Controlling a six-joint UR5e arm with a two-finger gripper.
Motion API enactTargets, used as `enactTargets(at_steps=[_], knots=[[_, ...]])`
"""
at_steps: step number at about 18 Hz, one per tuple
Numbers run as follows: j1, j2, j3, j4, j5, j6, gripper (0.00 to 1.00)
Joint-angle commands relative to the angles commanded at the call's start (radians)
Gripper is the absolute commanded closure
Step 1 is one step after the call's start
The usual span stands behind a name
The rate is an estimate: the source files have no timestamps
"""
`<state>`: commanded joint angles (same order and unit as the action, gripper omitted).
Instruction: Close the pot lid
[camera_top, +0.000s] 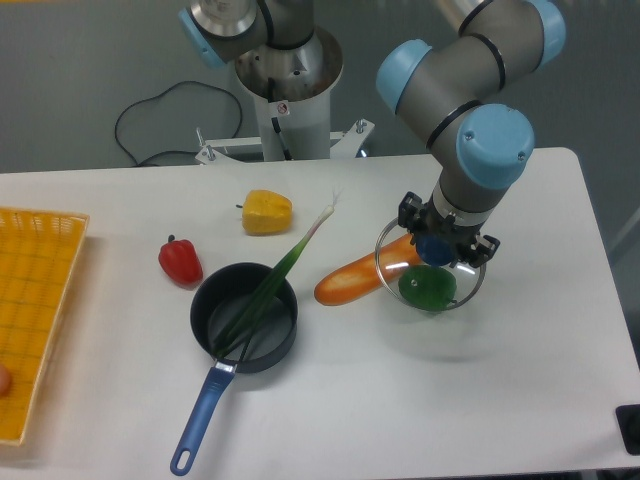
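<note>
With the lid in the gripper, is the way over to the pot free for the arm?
Probably yes. The gripper holds the pot lid by its knob, and only a long orange object lies between it and the pot. The green onion sticking out over the rim may stop the lid seating.

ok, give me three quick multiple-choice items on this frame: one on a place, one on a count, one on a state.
1. Where is the long green onion's leafy end?
A. in the yellow basket
B. inside the dark grey saucepan
C. under the glass lid

2. How many peppers lie on the table?
A. one
B. three
C. four

3. How is the saucepan?
A. uncovered
B. lidded
C. overturned

Answers:
1 B: the green onion slants into the saucepan.
2 B: a red pepper, a yellow pepper and a green pepper.
3 A: the round transparent glass lid sits off to the right, its blue knob at the gripper.
</note>
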<state>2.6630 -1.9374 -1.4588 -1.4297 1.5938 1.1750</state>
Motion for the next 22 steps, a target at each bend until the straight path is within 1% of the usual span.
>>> enactTargets(at_steps=[4,6,8,10,11,12,16,19,22], knots=[[-0.026,0.002,-0.002,-0.005,0.012,-0.008,0.51],[-0.046,0.003,-0.011,-0.028,0.050,-0.015,0.51],[-0.072,0.003,-0.015,-0.031,0.077,-0.029,0.51],[-0.092,0.005,-0.017,-0.032,0.077,-0.069,0.51],[-0.098,0.012,-0.015,-0.044,0.077,-0.075,0.51],[-0.100,0.023,-0.014,-0.057,0.077,-0.075,0.51],[-0.120,0.031,-0.014,-0.077,0.077,-0.077,0.51],[-0.147,0.029,-0.012,-0.075,0.077,-0.106,0.51],[-0.158,0.029,-0.012,-0.075,0.075,-0.121,0.50]])
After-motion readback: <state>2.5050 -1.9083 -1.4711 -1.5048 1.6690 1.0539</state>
